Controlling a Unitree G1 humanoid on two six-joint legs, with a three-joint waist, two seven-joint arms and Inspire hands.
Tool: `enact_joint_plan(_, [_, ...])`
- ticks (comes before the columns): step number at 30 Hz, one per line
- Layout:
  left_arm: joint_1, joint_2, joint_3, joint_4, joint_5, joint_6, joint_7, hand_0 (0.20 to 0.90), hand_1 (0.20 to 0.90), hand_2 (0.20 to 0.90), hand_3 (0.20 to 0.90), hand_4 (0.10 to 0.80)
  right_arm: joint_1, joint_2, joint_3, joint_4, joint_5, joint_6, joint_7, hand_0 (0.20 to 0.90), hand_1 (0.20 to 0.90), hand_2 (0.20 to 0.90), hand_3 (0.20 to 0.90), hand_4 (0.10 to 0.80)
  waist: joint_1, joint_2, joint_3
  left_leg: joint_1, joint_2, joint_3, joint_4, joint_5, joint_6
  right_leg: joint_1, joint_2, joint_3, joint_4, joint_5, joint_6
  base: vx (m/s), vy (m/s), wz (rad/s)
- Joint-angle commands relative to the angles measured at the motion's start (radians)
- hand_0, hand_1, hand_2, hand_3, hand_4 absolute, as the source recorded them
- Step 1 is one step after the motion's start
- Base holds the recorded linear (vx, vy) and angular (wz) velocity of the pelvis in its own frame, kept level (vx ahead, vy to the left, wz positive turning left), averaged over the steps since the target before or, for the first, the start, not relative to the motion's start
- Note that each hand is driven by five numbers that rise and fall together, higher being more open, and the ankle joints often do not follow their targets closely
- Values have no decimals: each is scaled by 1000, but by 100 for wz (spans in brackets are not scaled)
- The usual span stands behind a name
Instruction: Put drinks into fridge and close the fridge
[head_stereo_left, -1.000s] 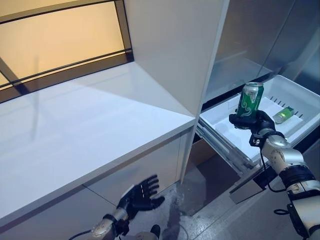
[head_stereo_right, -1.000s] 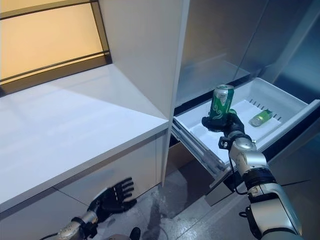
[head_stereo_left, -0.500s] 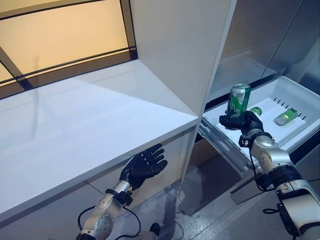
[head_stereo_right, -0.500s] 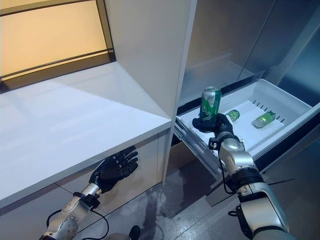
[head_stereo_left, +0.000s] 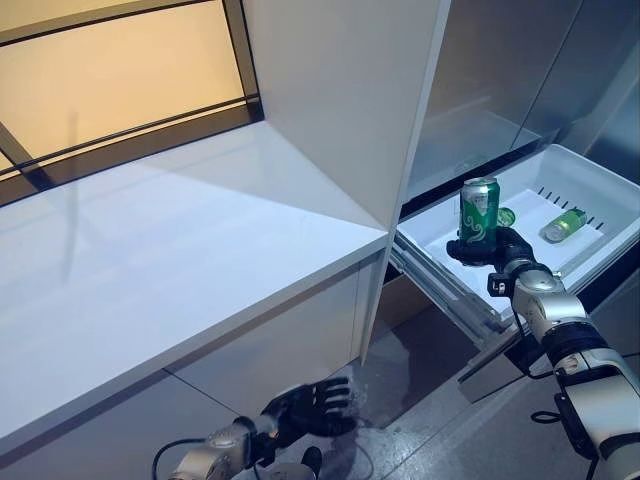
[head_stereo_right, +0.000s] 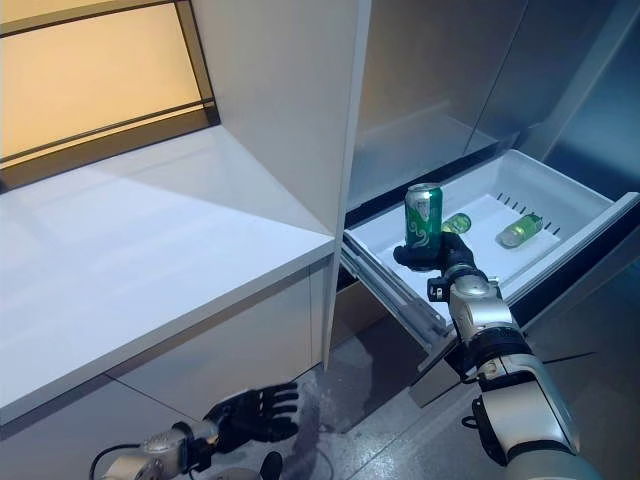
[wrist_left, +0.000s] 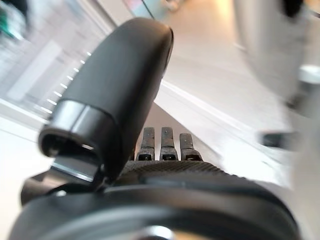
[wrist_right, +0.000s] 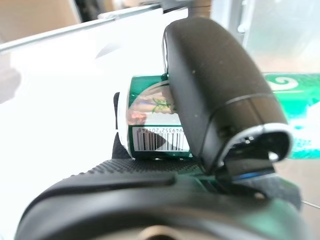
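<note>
My right hand (head_stereo_left: 503, 250) is shut on a green drink can (head_stereo_left: 479, 209), holding it upright over the near part of the white pulled-out fridge drawer (head_stereo_left: 432, 236). The right wrist view shows the same can (wrist_right: 155, 131) gripped behind the thumb. Two other green cans lie on their sides in the drawer: one (head_stereo_left: 506, 216) just behind the held can, one (head_stereo_left: 565, 224) farther to the right. My left hand (head_stereo_left: 309, 410) hangs low near the floor under the counter, fingers straight and spread, holding nothing.
A white counter (head_stereo_left: 170, 250) runs along the left, with a white upright panel (head_stereo_left: 350, 90) between it and the open fridge compartment (head_stereo_left: 480, 70). Metal slide rails (head_stereo_left: 440, 290) carry the drawer. The drawer's front edge (head_stereo_left: 600, 270) juts out at the right.
My right hand has lowered the can, closer to the drawer. My left hand has moved away from the counter's cabinet face and only slightly down.
</note>
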Motion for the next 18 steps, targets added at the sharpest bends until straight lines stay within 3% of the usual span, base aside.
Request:
enact_joint_plan(1, [-16,-8,12,57,57,-61,-16,900,900,900,900,800,-281,-173,57,-17,-54,-96,-1,300,300,300,200,100,20,-33,-92,33,-81,80,74,-156,47,-62,47,55,85,-61,-15,0,0,0])
enact_joint_plan(9, [-6,-61,158,290,188,-81,120,900,900,900,900,800,-296,-222,51,9,-146,-37,1,300,300,300,200,100,40,-45,-63,10,-79,72,107,-163,48,-75,39,33,117,-71,-22,42,-25,0])
enact_joint_plan(18, [11,-44,280,476,275,-31,224,900,900,900,900,800,-400,-322,119,65,-234,71,58,300,300,300,200,100,73,-49,-6,-68,-78,45,156,-163,49,-139,35,14,166,-83,-33,26,-28,3])
